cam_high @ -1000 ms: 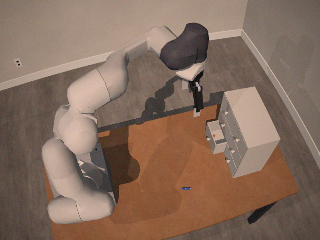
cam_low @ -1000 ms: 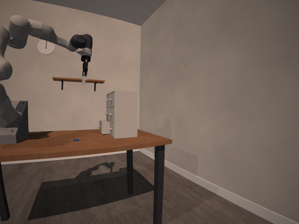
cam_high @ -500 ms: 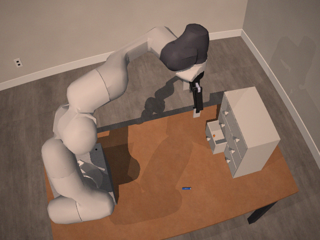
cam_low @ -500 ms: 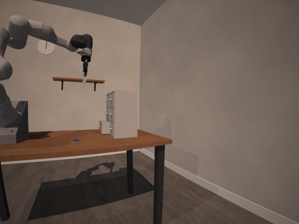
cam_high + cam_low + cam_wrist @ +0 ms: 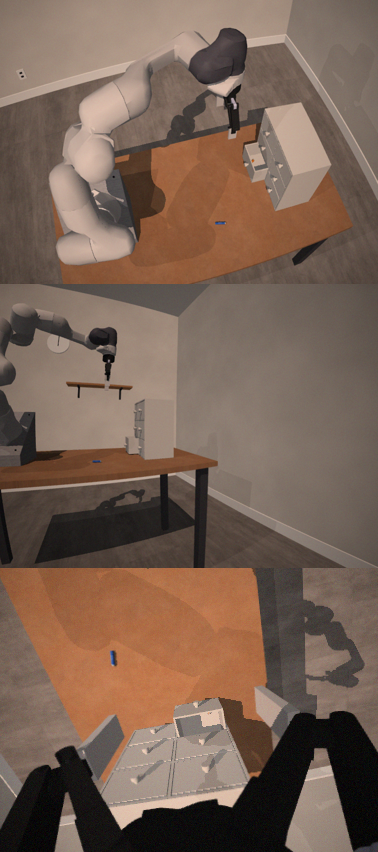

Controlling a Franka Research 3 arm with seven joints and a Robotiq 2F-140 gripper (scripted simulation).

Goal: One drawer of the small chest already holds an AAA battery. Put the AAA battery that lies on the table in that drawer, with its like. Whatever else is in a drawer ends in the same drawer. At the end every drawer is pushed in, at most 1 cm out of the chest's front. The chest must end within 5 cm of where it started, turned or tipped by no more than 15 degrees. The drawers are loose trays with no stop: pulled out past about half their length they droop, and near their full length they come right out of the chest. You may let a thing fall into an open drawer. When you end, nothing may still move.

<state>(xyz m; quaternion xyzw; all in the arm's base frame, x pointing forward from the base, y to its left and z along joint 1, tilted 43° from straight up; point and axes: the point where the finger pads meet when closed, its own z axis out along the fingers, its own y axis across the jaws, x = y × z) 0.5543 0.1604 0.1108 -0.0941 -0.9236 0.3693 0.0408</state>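
Pincer (image 5: 232,134) wide, empty, high at frame centre. We are well away from battery (image 5: 220,222), lower centre on surface (image 5: 274,232).

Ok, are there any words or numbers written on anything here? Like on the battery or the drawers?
No text can be read in any view.
Battery: blue, far too small to show any print.
Chest: plain fronts and white knobs, no labels.
Open drawer: a small orange thing inside, no writing visible.
Wall disc: blank except for one dark line.
Gripper: no markings, jaws open and holding nothing.
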